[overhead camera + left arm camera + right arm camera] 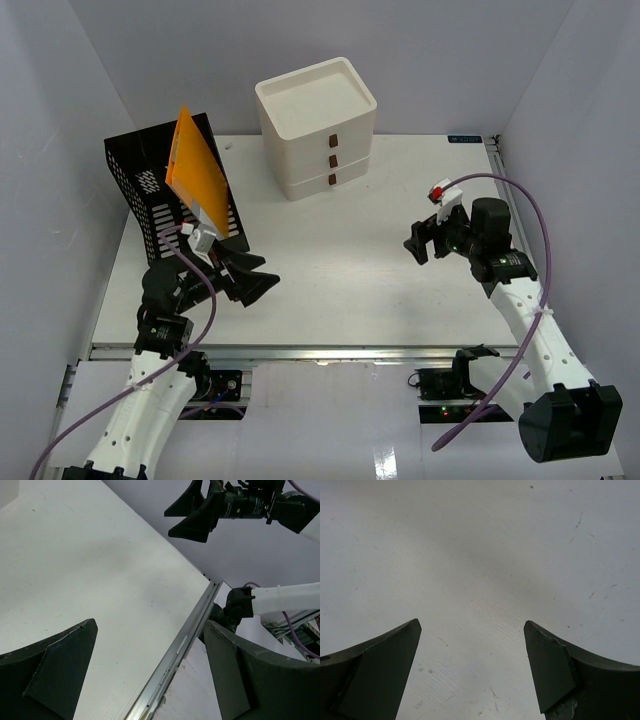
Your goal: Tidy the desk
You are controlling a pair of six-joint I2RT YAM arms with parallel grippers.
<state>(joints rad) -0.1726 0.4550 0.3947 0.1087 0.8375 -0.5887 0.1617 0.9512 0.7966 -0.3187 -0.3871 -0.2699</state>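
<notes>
Top view. Table filled the middle of the frame, white and flat. Black mesh file rack stood at ten o'clock with an orange folder upright in it; cream three-drawer box sat at twelve. Left fingers hovered at eight o'clock, spread wide and holding nothing. Right fingers hung at three o'clock, also spread and empty. No loose item showed between them.

Left wrist view. Fingers gaped wide over bare table and its front rail; the right arm's fingers showed at one o'clock.

Right wrist view. Fingers stood well apart above scuffed table, gripping nothing.

Judgement: sorting looked finished or nearly so. The next move likely called for a check for strays, then pulling both arms back.
</notes>
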